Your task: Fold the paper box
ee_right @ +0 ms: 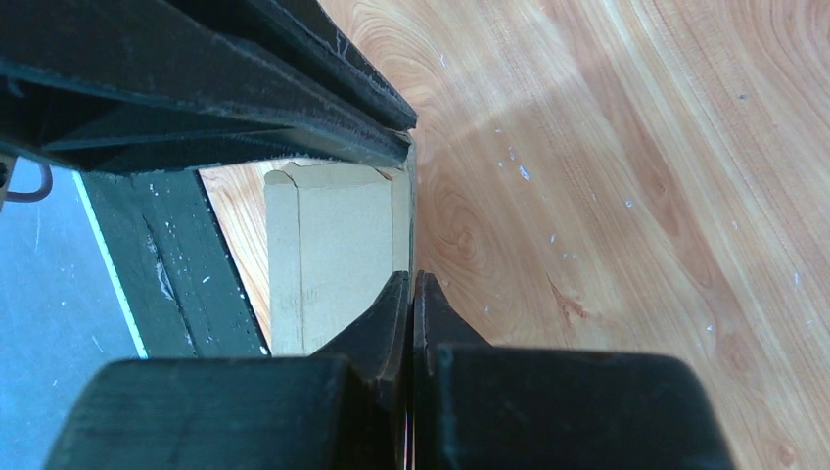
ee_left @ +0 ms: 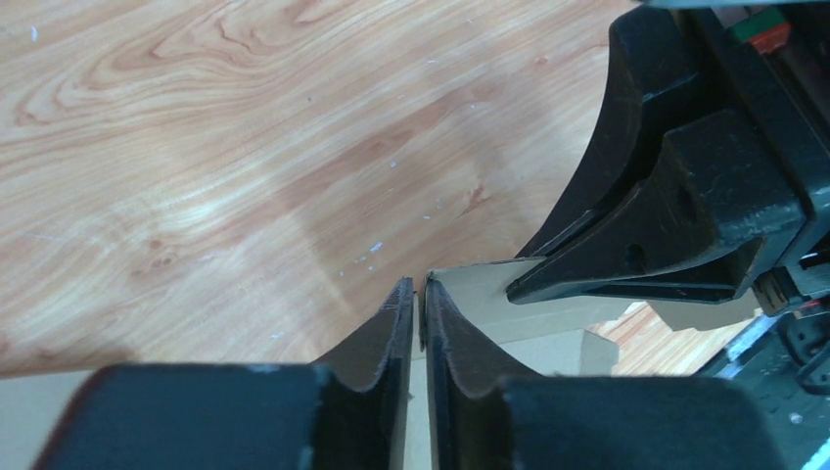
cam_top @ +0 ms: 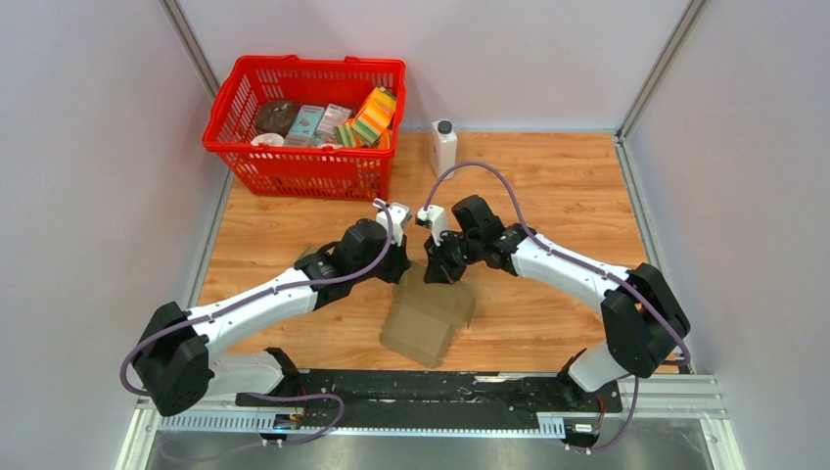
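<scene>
Evidently, the paper box (cam_top: 428, 318) is lying as a mostly flat brown cardboard blank on the tabletop (cam_top: 558, 186), around the middle and toward the near edge. Its far flap is appearing to lift off the wood. The left hand (ee_left: 419, 294) is pinching that flap's thin edge, with its fingers almost together and the card between them. The right hand (ee_right: 412, 284) is clamping fully shut on the same panel just beside it, so the two hands are meeting nearly tip to tip over the far end of the box.

I am reading this as an early fold, with a wall being raised along its crease. The next move is probably calling for the right hand to open and let go of the panel while the left keeps hold, without slipping off or buckling it.

A red shopping basket (cam_top: 294, 171) of packaged goods and a white bottle (cam_top: 443, 147) are standing close together at the far side.
</scene>
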Motion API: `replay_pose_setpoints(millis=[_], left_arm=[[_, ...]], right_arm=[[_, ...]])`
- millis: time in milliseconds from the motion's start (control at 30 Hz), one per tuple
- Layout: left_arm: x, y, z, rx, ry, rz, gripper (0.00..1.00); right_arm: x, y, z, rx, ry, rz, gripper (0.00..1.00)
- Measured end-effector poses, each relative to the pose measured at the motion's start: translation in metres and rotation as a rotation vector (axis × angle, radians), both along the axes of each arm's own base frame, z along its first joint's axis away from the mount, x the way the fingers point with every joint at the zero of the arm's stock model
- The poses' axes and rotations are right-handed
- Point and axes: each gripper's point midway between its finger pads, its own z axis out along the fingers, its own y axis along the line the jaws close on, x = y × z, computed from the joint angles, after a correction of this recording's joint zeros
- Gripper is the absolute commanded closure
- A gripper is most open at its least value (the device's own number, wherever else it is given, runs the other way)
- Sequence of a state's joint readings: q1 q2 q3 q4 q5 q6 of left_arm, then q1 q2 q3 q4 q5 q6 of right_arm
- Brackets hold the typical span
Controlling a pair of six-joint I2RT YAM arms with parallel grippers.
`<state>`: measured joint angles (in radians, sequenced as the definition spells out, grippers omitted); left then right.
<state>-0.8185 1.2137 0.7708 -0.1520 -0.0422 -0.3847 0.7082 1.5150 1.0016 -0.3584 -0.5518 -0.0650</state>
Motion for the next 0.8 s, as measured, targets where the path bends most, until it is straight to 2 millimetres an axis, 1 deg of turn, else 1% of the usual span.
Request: replay_pose_setpoints(millis=[33,67,100,167,200,233,267,333,400,433,533,633,700,733,800], left_arm=[[0.0,0.0,0.0,0.001,0.0,0.0,0.92],[0.001,0.0,0.0,0.003,-0.002,-0.001,0.93],[0.001,0.0,-0.001,0.007,-0.004,-0.001,0.94],[0.004,0.0,-0.001,0.012,-0.01,0.005,1.0],[0.005,0.0,-0.001,0.013,-0.015,0.011,1.0],[0.007,0.001,-0.001,0.012,-0.025,0.021,1.0],[0.009,0.002,-0.001,0.01,-0.034,0.034,1.0],[0.011,0.003,-0.004,0.012,-0.05,0.057,1.0],[0.013,0.006,-0.009,0.02,-0.068,0.093,1.0],[0.012,0.006,-0.011,0.02,-0.075,0.105,1.0],[0.007,0.006,-0.017,0.016,-0.102,0.146,1.0],[0.006,0.007,-0.017,0.005,-0.127,0.199,1.0],[0.006,0.009,-0.013,-0.011,-0.147,0.238,1.0],[0.006,0.01,-0.011,-0.022,-0.155,0.257,1.0],[0.006,0.012,-0.007,-0.045,-0.175,0.296,1.0]], right_arm=[[0.0,0.0,0.0,0.0,0.0,0.0,0.98],[0.0,0.0,0.0,0.0,0.0,0.0,0.94],[0.0,0.0,0.0,-0.001,-0.001,-0.002,0.71],[0.003,-0.002,-0.002,-0.014,0.005,-0.035,0.58],[0.005,-0.003,-0.002,-0.025,0.017,-0.069,0.39],[0.01,-0.008,-0.004,-0.057,0.028,-0.124,0.33],[0.016,-0.013,-0.002,-0.098,0.039,-0.197,0.3],[0.027,-0.019,0.009,-0.131,0.089,-0.35,0.26],[0.036,-0.022,0.028,-0.11,0.136,-0.481,0.22],[0.036,-0.023,0.038,-0.085,0.162,-0.541,0.21],[0.03,-0.028,0.072,0.022,0.247,-0.703,0.2],[0.017,-0.026,0.109,0.187,0.37,-0.845,0.22],[0.009,-0.021,0.119,0.271,0.478,-0.913,0.28],[0.005,-0.018,0.118,0.306,0.545,-0.95,0.3],[0.0,-0.012,0.103,0.337,0.672,-1.024,0.33]])
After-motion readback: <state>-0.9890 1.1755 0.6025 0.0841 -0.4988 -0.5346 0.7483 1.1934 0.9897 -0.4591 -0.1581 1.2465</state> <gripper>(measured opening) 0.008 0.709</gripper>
